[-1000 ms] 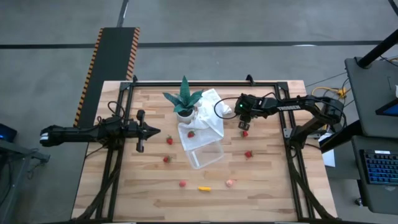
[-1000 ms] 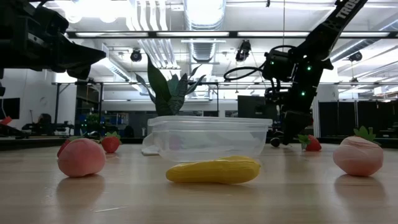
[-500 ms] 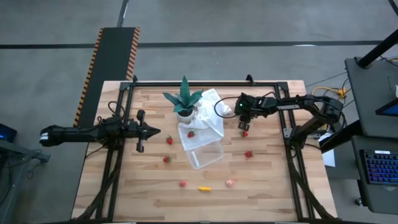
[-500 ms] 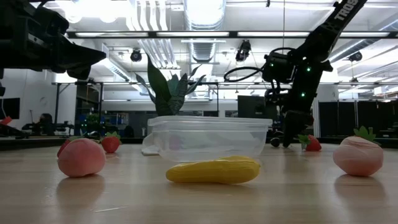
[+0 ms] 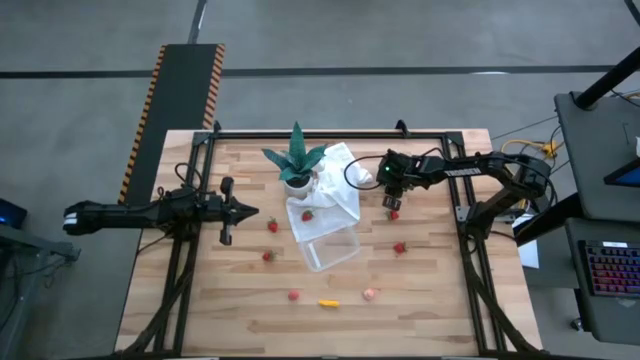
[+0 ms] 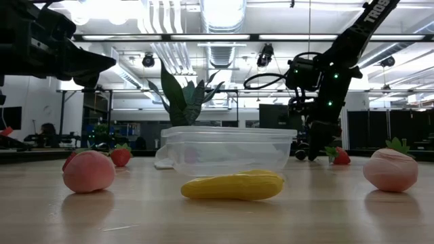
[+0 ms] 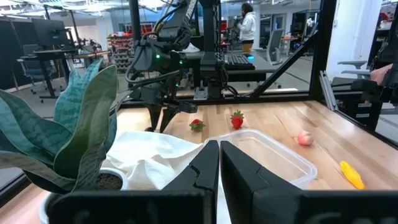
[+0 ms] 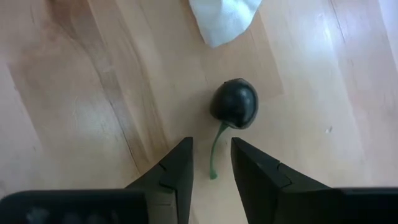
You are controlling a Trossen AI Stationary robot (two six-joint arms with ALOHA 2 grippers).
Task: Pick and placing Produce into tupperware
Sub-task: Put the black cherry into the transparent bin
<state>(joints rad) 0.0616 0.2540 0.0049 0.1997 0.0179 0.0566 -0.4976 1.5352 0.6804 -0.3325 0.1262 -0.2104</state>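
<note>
Wooden planks carry everything you are working with. Your right gripper (image 8: 210, 163) points down at the table (image 5: 440, 300) just past the corner of the white cloth (image 5: 335, 195), and its fingers stand apart with a narrow gap, nothing between them but the tip of a green stem. That stem belongs to the dark fruit (image 8: 234, 104), which lies on the bare wood just ahead of the fingertips, not gripped, with the cloth's corner close on its other side. A red strawberry (image 5: 393, 213) sits just beside the gripper in the high view.

Your left gripper (image 5: 243, 211) waits near the table's left edge, level above the wood, its fingers pressed together and holding nothing.

You have the clear tupperware (image 5: 330, 248) near the middle of the table, touching the lower edge of the cloth. The potted plant (image 5: 296, 160) stands at the cloth's far left side. Loose produce is scattered around: strawberries (image 5: 272, 226) to the left of the container, another (image 5: 399, 247) to its right, and along the near edge a red piece (image 5: 293, 295), the yellow piece (image 5: 327, 301) and the pale pink one (image 5: 370, 294). Open wood lies between the right gripper and the container.
</note>
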